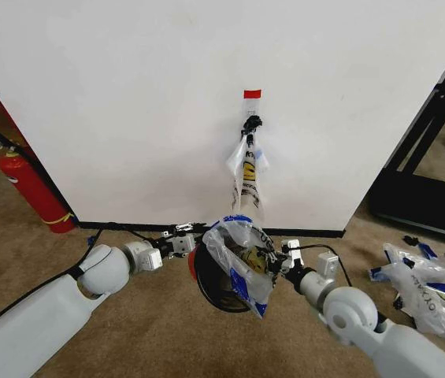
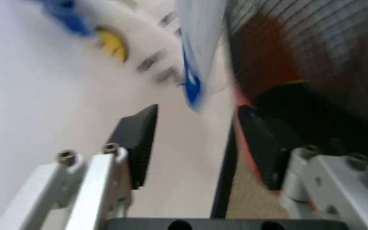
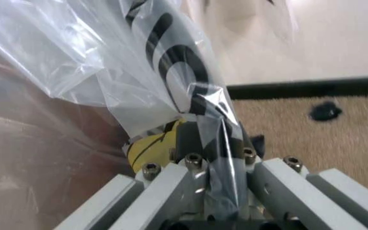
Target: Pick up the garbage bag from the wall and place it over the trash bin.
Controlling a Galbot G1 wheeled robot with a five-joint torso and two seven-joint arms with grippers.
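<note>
The trash bin (image 1: 219,296), black mesh with a red base, sits on the carpet just before the wall (image 1: 127,94). A translucent garbage bag (image 1: 236,253) with blue tape patches is draped over the bin's top. My right gripper (image 1: 276,260) is at the bin's right side, shut on a fold of that bag (image 3: 171,72), which carries black print and a yellow patch. At the bin's left side, my left gripper (image 1: 190,241) is open, its fingers (image 2: 137,143) holding nothing, with the bag's blue-taped edge (image 2: 193,86) just ahead. Another printed bag (image 1: 247,169) hangs from the black hook (image 1: 251,122).
A red fire extinguisher (image 1: 30,186) stands at the wall's left end. A heap of white bags with black lettering and blue patches (image 1: 431,285) lies on the carpet at the right, in front of a black frame (image 1: 431,126). A red tape rectangle (image 1: 252,94) marks the wall above the hook.
</note>
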